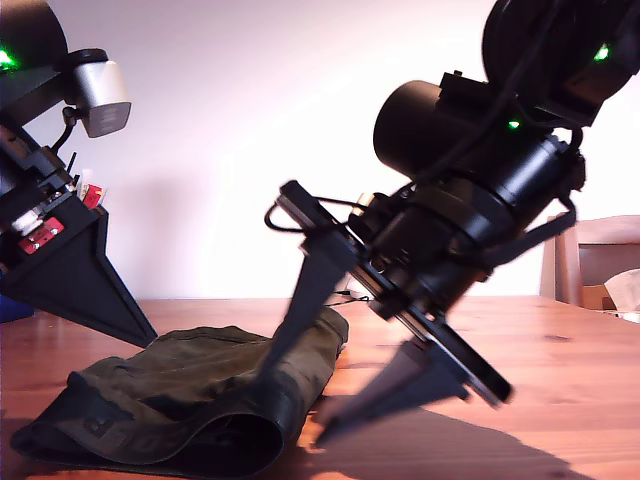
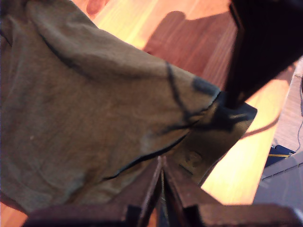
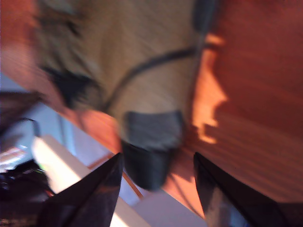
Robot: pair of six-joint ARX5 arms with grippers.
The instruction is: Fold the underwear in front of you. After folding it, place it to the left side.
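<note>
Exterior view, left to right.

Left: our first gripper [image 1: 148, 338] comes down on a steep slant, tip at the rear edge of the underwear [image 1: 190, 390]. The jaws are pressed together into one wedge; the first wrist view shows the same, fingers meeting at the cloth [image 2: 161, 163]. We cannot tell whether any fabric is pinched between them. Our judgement is that it is placed there to anchor the garment while the other arm works.

Centre: the underwear lies on the wooden table [image 1: 560, 380], low in the exterior view's left half. It is doubled over on itself, with a rounded fold facing the camera. The fold looks loose, not yet flattened.

Right: our second gripper [image 1: 292, 408] is motion-blurred, its arm pitched down and leaning toward the exterior view's left. The jaws stand wide apart with nothing held. One finger lies across the garment's right-hand edge, and the other is over bare table. The second wrist view [image 3: 157, 158] confirms the gap, with cloth [image 3: 151, 61] ahead. Probably it is reaching to straddle that edge.
</note>
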